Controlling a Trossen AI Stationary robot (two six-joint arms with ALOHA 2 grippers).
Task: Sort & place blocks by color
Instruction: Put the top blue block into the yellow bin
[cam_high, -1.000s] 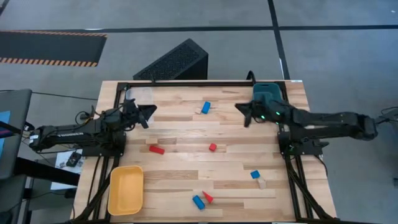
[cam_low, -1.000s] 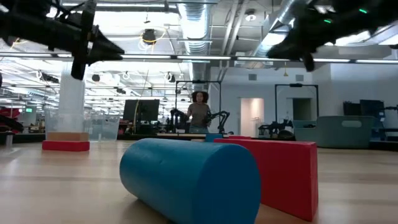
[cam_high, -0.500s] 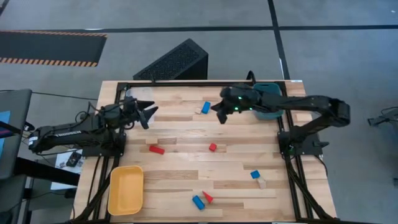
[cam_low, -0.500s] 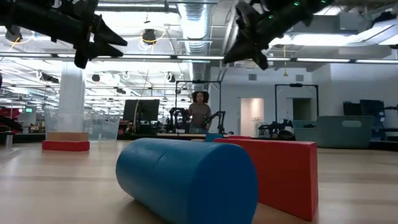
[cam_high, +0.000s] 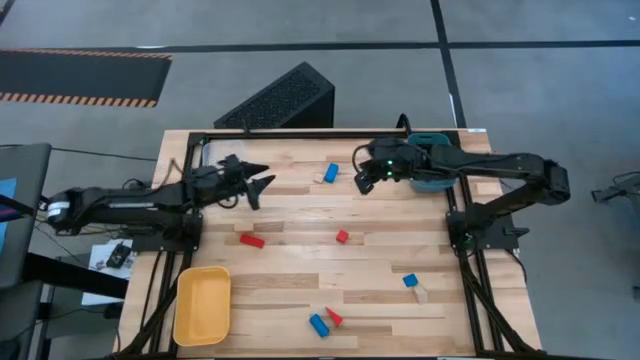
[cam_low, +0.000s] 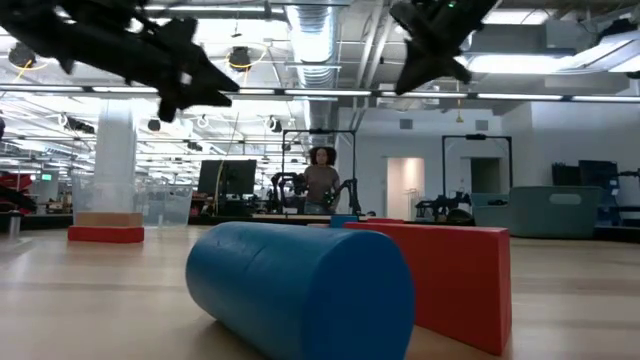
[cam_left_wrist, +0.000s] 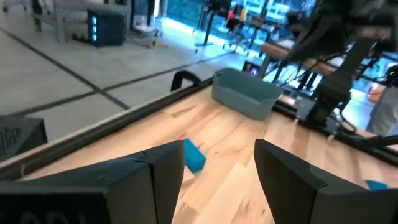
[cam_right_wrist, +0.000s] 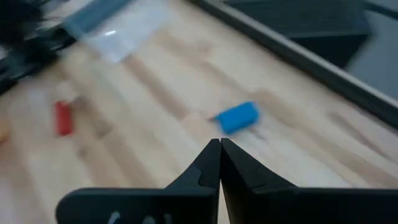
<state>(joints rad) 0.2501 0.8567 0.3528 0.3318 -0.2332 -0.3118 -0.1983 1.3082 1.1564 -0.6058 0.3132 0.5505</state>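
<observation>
Several small blocks lie flat on the wooden table. A blue block (cam_high: 331, 173) sits toward the far edge and also shows in the left wrist view (cam_left_wrist: 194, 155) and the right wrist view (cam_right_wrist: 238, 116). A red block (cam_high: 252, 240) and a smaller red one (cam_high: 342, 236) lie mid-table. Another blue block (cam_high: 410, 281) rests beside a pale wood block (cam_high: 421, 294). By the near edge lie a blue cylinder (cam_high: 319, 324) and a red wedge (cam_high: 334, 316). My left gripper (cam_high: 260, 184) hovers open, left of the far blue block. My right gripper (cam_high: 360, 181) hovers shut to that block's right.
A yellow tray (cam_high: 203, 304) sits at the near left corner, a teal tray (cam_high: 432, 160) at the far right and a clear tray (cam_high: 215, 155) at the far left. A black frame (cam_high: 300, 132) edges the table. A person (cam_low: 320, 185) stands far behind the table.
My right gripper has swung from beside the teal tray toward the table's left, and is already drawing back from the far blue block. My left gripper has reached toward the table's right, nearer the same block. No block has moved.
</observation>
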